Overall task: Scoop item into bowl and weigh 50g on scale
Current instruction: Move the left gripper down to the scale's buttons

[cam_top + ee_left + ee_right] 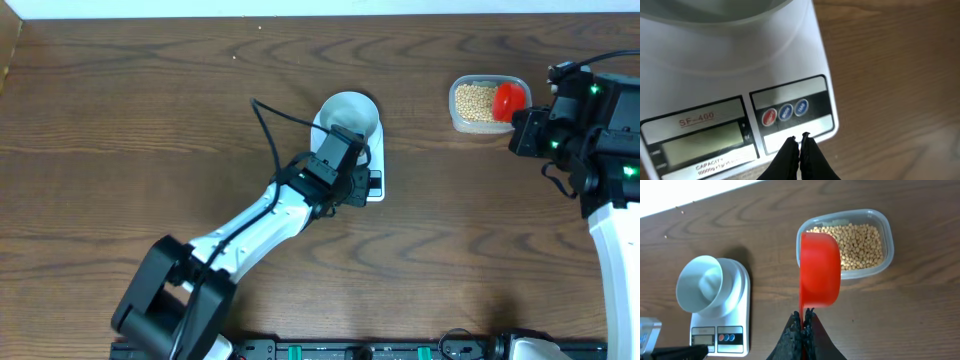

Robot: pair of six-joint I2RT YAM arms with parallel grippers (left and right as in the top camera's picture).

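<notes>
Table: dark wood, carrying the scale and everything around it.
Scale: white and flat, sitting near the table's middle; its display is not showing any figure I can read.
Tub: clear plastic, standing well apart from the scale on the right arm's side.
Bowl: white, sitting upright on the scale's platform at the end away from the buttons, and looking empty.
Left gripper: fingers pressed together and holding nothing, pointing down at the scale's button edge; whether it is touching the scale I cannot tell.
Right gripper: fingers clamped tight on the thin handle of the scoop, well apart from the scale.
Scoop: red and rigid, hanging over the tub's rim; whether it is carrying beans I cannot tell.
Buttons: three small round ones, sitting just beyond the left fingertips on the scale's front edge.
Beans: all lying loose in the tub, none showing in the bowl on the scale.
Handling: the beans are looking hard, light and smooth, so they are probably going to roll and bounce; no finger grip is suiting them, and the level scoop is the way to carry them to the scale.
Hold: gripping the scoop on its handle close to the head may still be letting it twist, so slow tipping is advisable.
</notes>
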